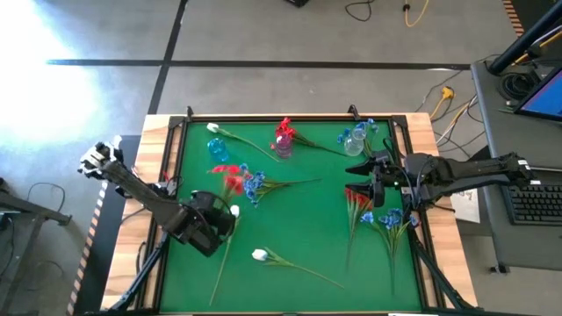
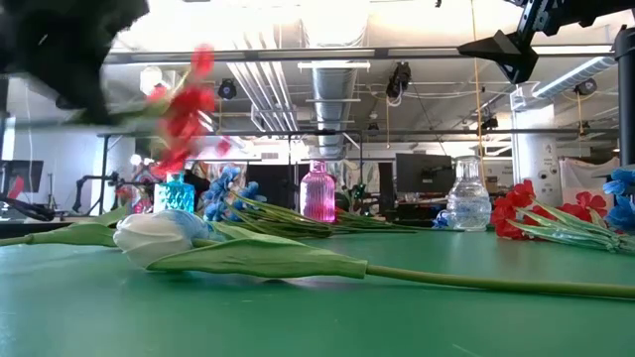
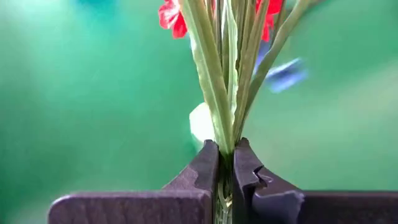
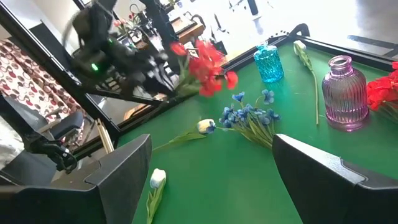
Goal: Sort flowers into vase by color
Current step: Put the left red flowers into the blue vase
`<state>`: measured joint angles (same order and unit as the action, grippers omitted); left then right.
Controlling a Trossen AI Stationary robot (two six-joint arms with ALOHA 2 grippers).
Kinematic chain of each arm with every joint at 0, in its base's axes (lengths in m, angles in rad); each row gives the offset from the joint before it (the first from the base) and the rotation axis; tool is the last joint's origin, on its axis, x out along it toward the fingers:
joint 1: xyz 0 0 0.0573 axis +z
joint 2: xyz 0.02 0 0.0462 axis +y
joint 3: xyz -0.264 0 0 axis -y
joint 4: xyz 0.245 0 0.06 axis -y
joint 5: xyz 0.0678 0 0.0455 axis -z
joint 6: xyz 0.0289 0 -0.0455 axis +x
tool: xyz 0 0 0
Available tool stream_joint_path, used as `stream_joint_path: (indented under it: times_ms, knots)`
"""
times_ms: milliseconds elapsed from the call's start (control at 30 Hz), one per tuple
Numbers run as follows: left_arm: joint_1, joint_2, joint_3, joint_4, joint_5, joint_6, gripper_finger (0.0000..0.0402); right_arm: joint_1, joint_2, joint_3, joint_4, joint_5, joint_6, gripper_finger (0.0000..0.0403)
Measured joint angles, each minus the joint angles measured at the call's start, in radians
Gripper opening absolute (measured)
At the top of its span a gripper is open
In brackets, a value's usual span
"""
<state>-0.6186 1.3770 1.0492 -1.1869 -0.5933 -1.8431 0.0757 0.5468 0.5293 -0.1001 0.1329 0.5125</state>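
My left gripper [image 3: 226, 148] is shut on a red flower [image 4: 205, 65], which is off the green table near its left side. In the high view this gripper [image 1: 216, 216] sits just near of the red blooms [image 1: 230, 175]. Blue flowers [image 1: 255, 184] and white buds [image 1: 260, 255] lie flat on the table. A teal vase [image 1: 218, 149], a pink vase [image 1: 283, 145] with red blooms lying by it and a clear vase [image 1: 354, 140] stand at the far side. My right gripper [image 1: 365, 175] hangs open above the right side, touching nothing. My left gripper pinches the red flower's bundle of green stems and leaves [image 3: 227, 134] between its two fingers, below the blooms. The fingers slant down from the table's left. The stems run on past the fingertips and the blooms [image 2: 184, 109] are lifted clear of the table.
More red flowers [image 1: 358, 200] and blue flowers [image 1: 391, 218] lie under and near of my right arm. A white bud [image 1: 213, 129] on its stem lies by the teal vase. Another white bud [image 2: 159, 233] lies close to the table's near edge. A raised black rim [image 1: 263, 117] frames the table.
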Motion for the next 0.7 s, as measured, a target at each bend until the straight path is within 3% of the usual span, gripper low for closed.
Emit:
stream_joint_path:
  times_ms: [167, 233, 300, 367, 467, 533, 600, 700]
  knots:
    - [0.002, -0.082, 0.091, 0.068, -0.297, 0.342, 0.0000, 0.000, 0.000, 0.000, 0.001, 0.002, -0.011, 0.0325]
    - [0.017, -0.127, 0.116, 0.175, -0.391, 0.571, 0.0000, 0.000, 0.000, 0.000, 0.001, 0.010, -0.028, 0.0325]
    - [0.051, -0.174, 0.126, 0.321, -0.406, 0.836, 0.0000, 0.000, 0.000, 0.000, 0.000, 0.036, -0.043, 0.0325]
    - [0.100, -0.218, 0.125, 0.510, -0.337, 1.123, 0.0000, 0.000, 0.000, 0.000, 0.000, 0.066, -0.052, 0.0325]
    - [0.209, -0.268, 0.084, 0.871, -0.059, 1.563, 0.0000, -0.001, -0.001, 0.000, 0.004, 0.080, -0.054, 0.0325]
    - [0.297, -0.283, 0.054, 1.061, 0.121, 1.776, 0.0000, -0.001, -0.002, 0.000, 0.010, 0.080, -0.068, 0.0325]
    - [0.396, -0.305, 0.019, 1.152, 0.243, 1.899, 0.0000, -0.001, -0.002, 0.000, 0.009, 0.081, -0.096, 0.0325]
    - [0.552, -0.329, -0.044, 1.206, 0.339, 1.954, 0.0000, -0.001, -0.002, 0.000, 0.008, 0.082, -0.136, 0.0325]
